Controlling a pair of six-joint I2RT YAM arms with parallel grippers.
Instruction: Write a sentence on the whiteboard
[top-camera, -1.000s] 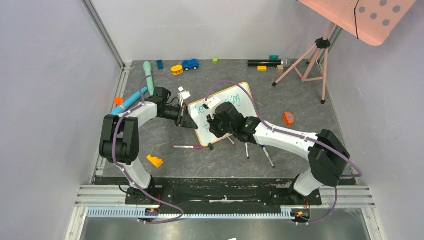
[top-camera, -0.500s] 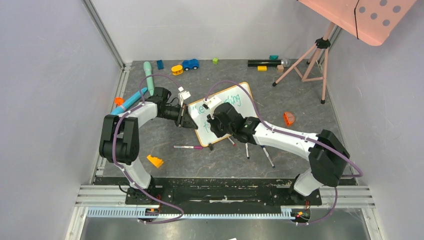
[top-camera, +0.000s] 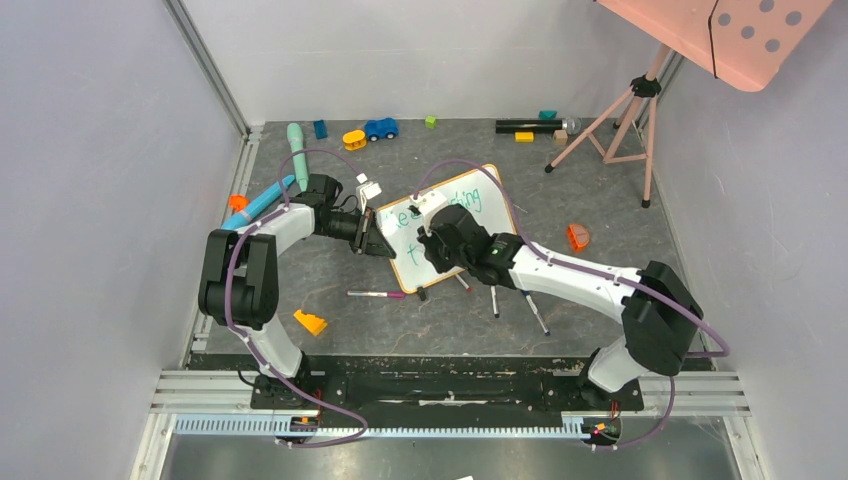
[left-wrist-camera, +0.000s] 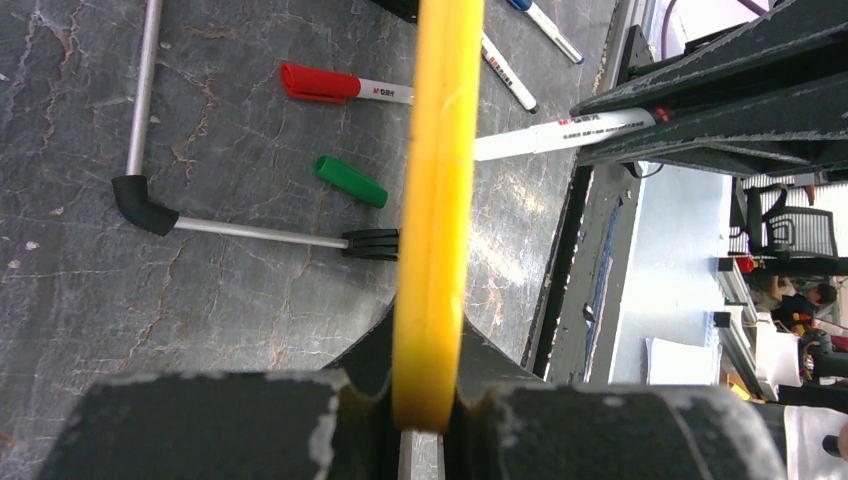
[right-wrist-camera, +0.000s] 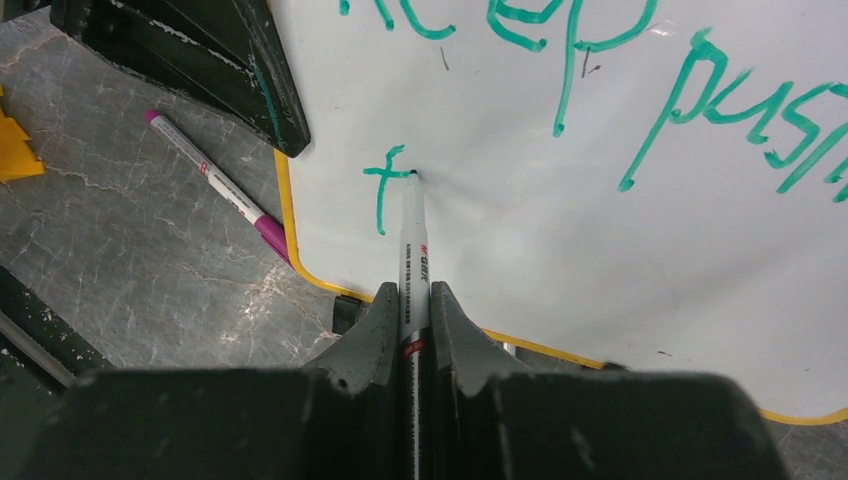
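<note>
Right hand (right-wrist-camera: 412, 300), clamping the marker (right-wrist-camera: 411, 245), has edged rightward across the whiteboard (right-wrist-camera: 620, 270).

The left arm (top-camera: 262, 240) folds up on its own side, elbow high, forearm angling inward. The left gripper (left-wrist-camera: 425, 405) has its fingers (left-wrist-camera: 200, 420) pinched on the whiteboard (left-wrist-camera: 437, 180) by its frame (a narrow, tight clamp). The right arm (top-camera: 570, 275) stretches low and long across the middle, wrist tipped down. The right gripper (right-wrist-camera: 412, 310) is closed hard on a marker (right-wrist-camera: 411, 240), both fingers flush against the barrel.
</note>
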